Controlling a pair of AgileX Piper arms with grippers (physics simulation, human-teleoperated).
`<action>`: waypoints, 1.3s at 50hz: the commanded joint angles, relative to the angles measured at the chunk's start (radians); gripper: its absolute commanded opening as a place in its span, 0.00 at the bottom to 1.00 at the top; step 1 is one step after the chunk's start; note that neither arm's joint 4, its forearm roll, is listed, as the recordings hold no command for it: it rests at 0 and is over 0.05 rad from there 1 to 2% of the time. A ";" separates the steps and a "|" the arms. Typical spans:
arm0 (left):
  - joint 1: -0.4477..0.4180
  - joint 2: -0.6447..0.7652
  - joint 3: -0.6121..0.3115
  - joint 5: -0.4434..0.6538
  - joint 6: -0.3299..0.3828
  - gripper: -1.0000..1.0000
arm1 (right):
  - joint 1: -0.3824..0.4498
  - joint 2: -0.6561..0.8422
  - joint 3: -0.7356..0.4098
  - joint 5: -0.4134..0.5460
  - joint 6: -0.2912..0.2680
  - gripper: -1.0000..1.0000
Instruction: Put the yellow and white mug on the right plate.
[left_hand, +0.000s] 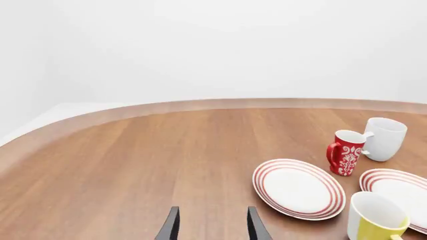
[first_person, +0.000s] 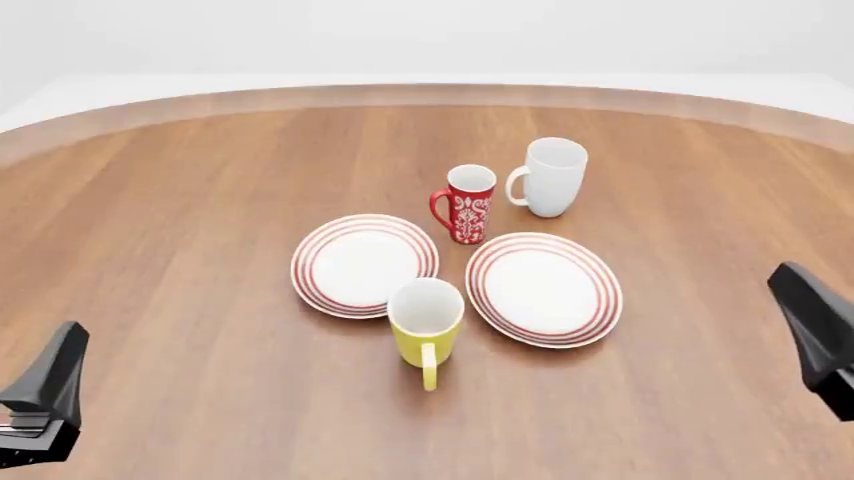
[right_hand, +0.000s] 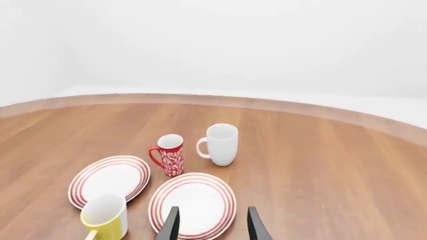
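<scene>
On the table (first_person: 200, 250) there are three mugs, namely one yellow and white mug (first_person: 427, 320), one red patterned mug (first_person: 469, 204) and one white mug (first_person: 553, 177), and two plates, the left plate (first_person: 363, 265) and the right plate (first_person: 543, 288).

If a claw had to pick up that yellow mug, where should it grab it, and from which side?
Probably by the rim, coming down from above. The yellow mug stands upright with its mouth open, so one finger could go inside and one outside the wall. Its handle points toward the arms' side, so pinch a side wall away from it. The right gripper, open, seems the natural choice, since the right plate lies on its side.
</scene>
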 joint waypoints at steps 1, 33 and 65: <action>0.000 0.000 0.000 0.000 0.000 1.00 | 0.119 0.070 -0.096 0.070 0.008 1.00; 0.000 0.000 0.000 0.000 0.000 1.00 | 0.350 0.427 -0.326 0.080 0.007 1.00; 0.000 0.000 0.000 0.000 0.000 1.00 | 0.497 0.651 -0.463 0.181 0.094 1.00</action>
